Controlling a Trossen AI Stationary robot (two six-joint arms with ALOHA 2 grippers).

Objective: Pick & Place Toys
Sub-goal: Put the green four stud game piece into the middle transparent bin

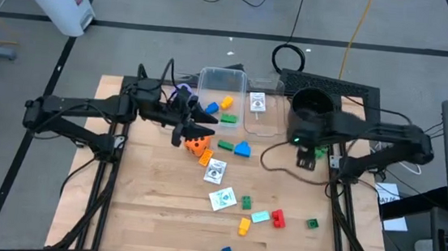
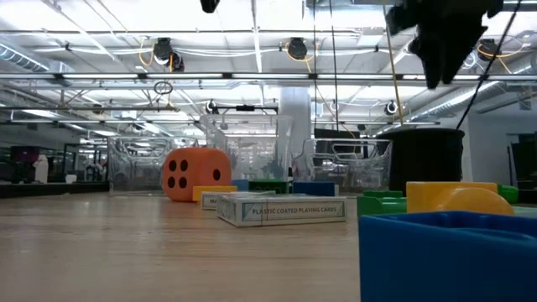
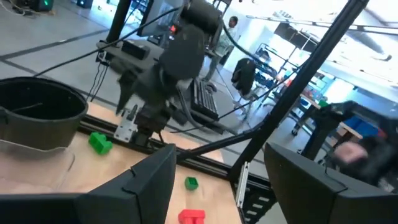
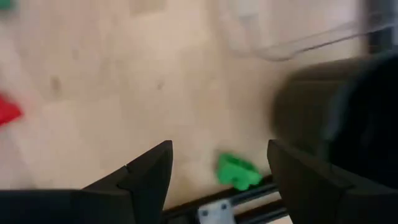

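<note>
orange die point(image 1: 197, 145): light, hard, slick; you'd pinch two flat faces.
left gripper point(image 1: 193, 130): just above it, jaws apart, empty.
right gripper point(image 4: 214, 180): jaws apart over green block point(image 4: 237, 171).

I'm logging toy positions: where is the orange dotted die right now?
In the high view the orange dotted die sits left of table centre, just under the left gripper, with a white printed card nearby.

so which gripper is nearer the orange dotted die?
Left. The left gripper hangs right over the orange dotted die, near the table's middle. The right gripper is far off across the table, by the black round pot.
</note>
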